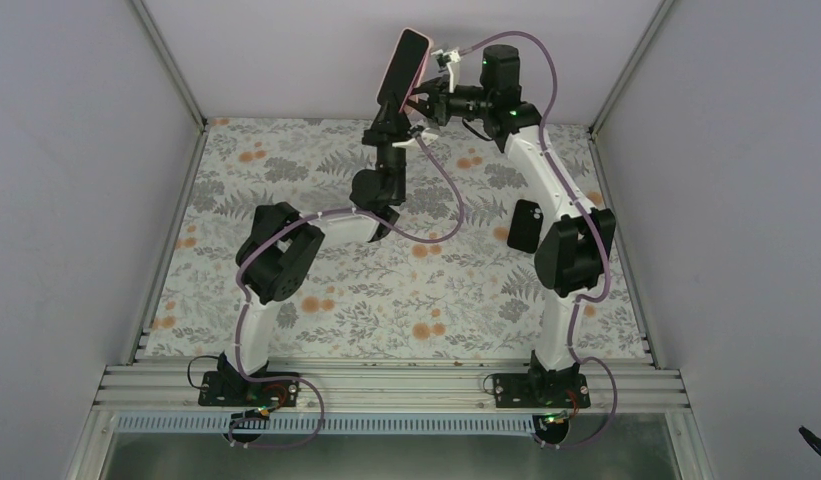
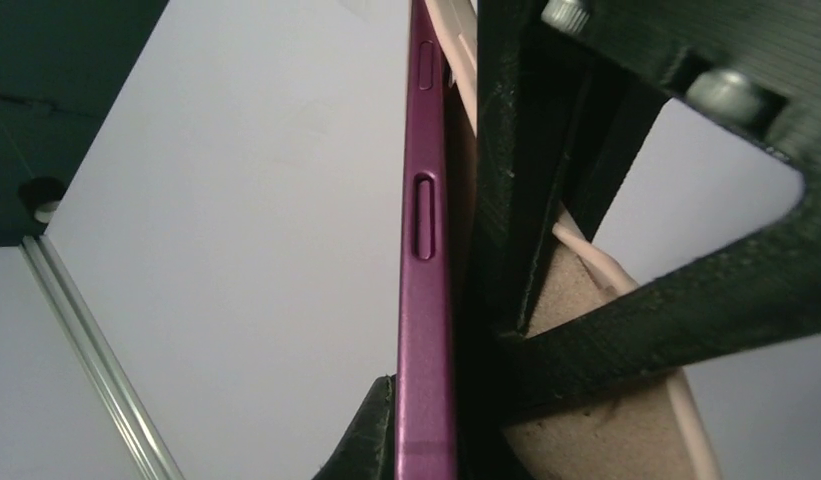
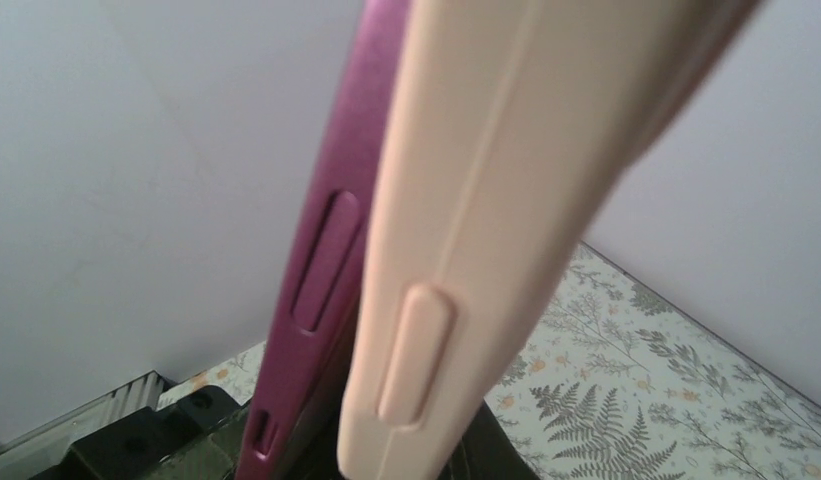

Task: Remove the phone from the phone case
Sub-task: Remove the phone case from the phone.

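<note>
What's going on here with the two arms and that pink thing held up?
Both arms hold a cased phone in the air over the far end of the table. The left pincer is shut on the phone's lower end; the right pincer is shut on the phone case beside it. The wrist views show the case's pink edge standing away from the phone's magenta side: partly peeled, it seems, not off. Another black phone lies on the table.

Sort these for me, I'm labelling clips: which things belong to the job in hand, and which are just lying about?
Job in hand:
- phone
- phone case, partly peeled off it

Lying about:
- spare black phone
- flowered cloth under it
</note>
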`<state>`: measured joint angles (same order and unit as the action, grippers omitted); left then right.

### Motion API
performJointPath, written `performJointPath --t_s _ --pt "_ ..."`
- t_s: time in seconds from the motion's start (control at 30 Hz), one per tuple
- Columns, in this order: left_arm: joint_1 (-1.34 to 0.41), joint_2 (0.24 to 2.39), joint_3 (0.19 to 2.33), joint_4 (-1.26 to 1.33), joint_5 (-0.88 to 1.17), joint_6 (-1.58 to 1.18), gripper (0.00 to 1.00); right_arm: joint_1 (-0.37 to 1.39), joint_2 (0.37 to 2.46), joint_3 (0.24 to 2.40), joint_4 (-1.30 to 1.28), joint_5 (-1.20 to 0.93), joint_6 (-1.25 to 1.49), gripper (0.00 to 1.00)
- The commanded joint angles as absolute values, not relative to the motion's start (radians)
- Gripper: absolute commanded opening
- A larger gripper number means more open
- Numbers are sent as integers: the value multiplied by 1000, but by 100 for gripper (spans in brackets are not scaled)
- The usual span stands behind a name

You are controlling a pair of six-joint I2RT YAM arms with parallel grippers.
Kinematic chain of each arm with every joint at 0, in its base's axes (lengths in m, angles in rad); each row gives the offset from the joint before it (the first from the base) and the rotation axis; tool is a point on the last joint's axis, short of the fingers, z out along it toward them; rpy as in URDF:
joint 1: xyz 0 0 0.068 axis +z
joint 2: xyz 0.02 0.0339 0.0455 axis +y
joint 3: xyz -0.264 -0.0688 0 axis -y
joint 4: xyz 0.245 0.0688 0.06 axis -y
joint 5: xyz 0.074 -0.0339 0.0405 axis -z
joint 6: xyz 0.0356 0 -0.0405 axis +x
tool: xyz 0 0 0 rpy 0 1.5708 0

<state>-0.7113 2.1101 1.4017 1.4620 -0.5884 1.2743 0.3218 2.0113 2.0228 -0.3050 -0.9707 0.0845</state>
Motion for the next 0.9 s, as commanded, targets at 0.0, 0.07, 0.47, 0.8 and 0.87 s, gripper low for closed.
performJointPath --t_s 0.0,0.07,0.47,0.8,0.87 --pt "-666 2094 1442 1565 -557 1380 2 438 1988 1949 -549 -1293 133 3" --pt "-671 2095 1431 1584 -552 1392 2 433 1987 1939 -533 -1277 147 3" --pt "-702 1985 1343 1566 -579 1396 2 311 2038 1988 -539 -889 158 3" --pt "-726 1632 1290 913 -597 1114 2 214 2037 2127 -670 -445 -128 3" --pt "-723 1575 1311 745 -582 1057 2 211 2018 2115 -662 -354 -174 3"
